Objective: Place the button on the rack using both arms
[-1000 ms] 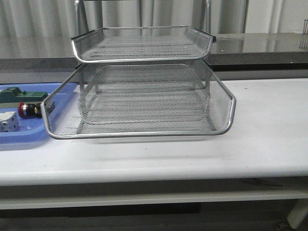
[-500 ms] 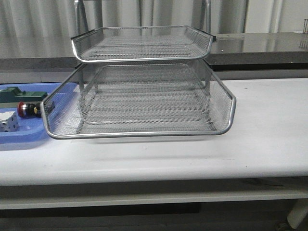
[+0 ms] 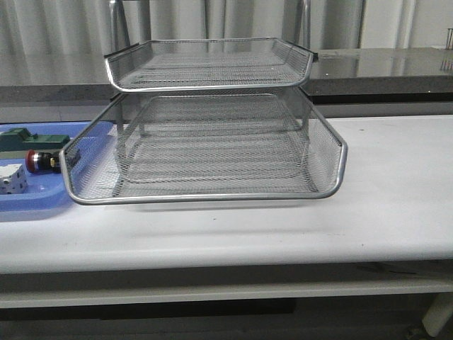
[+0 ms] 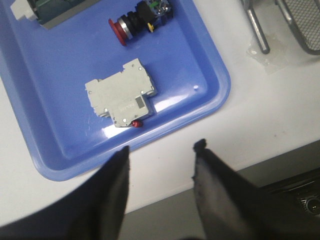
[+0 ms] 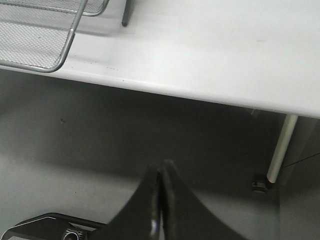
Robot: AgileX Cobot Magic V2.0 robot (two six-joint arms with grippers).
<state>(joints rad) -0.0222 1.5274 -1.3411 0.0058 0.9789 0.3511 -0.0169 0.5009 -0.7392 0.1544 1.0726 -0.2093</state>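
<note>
Wire-mesh rack [image 3: 205, 142] | red-domed button [image 4: 141, 19] | left tool [image 4: 161, 155] spread | right tool [image 5: 160, 186] closed

**My left gripper above the blue tray's edge**

My left gripper [image 4: 161, 152] hangs with its two dark fingers [image 4: 117, 185] spread apart and nothing between them, over the white table [image 4: 260, 120] beside the near rim of a blue tray [image 4: 215, 107]. On the tray lie a grey block [image 4: 121, 92] and, farther off, the red-headed button [image 4: 140, 20] on its side. A rack [image 4: 260, 30] leg stands just beside the tray.
</note>
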